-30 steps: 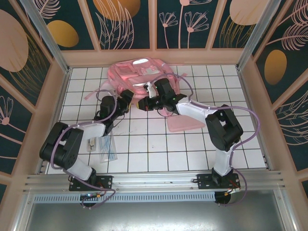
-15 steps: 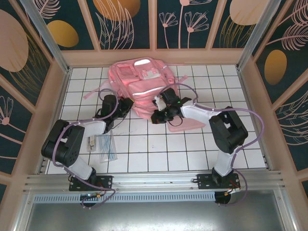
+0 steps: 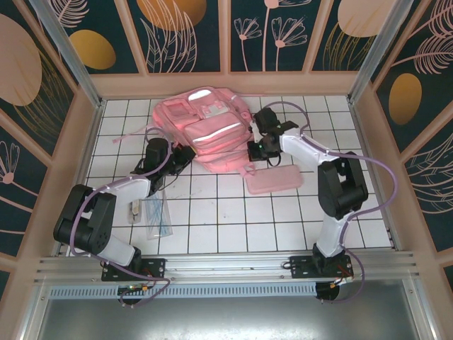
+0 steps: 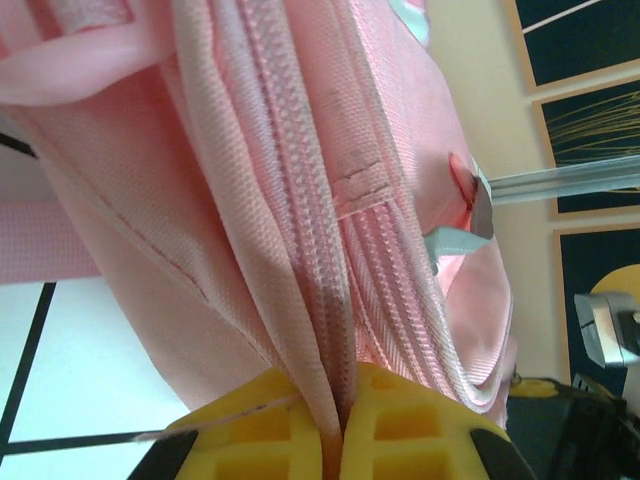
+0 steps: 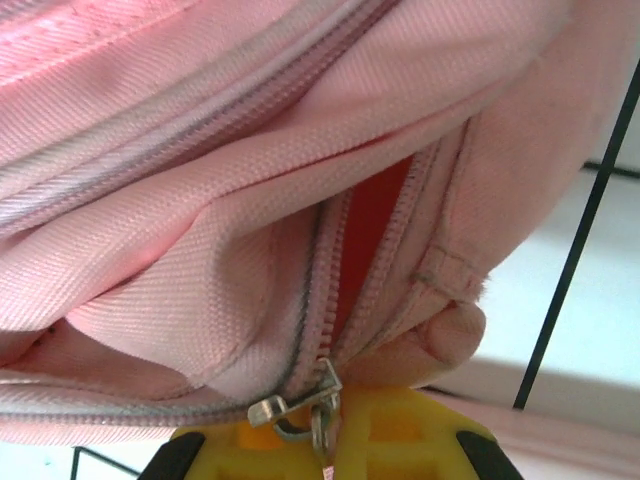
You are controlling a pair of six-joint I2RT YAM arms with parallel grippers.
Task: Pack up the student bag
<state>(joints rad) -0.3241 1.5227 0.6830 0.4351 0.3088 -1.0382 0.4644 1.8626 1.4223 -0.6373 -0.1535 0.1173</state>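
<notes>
Zipper pull (image 5: 298,413) — its tab hidden inside right hand (image 5: 325,445).

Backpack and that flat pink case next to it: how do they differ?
The backpack is far bigger and bulges; the case is small and lies flat on the table. The backpack has shiny silver strips and pockets; the case looks plain. The left gripper and right gripper both pinch the backpack at its zips; nothing holds the case. Both are pink.
</notes>
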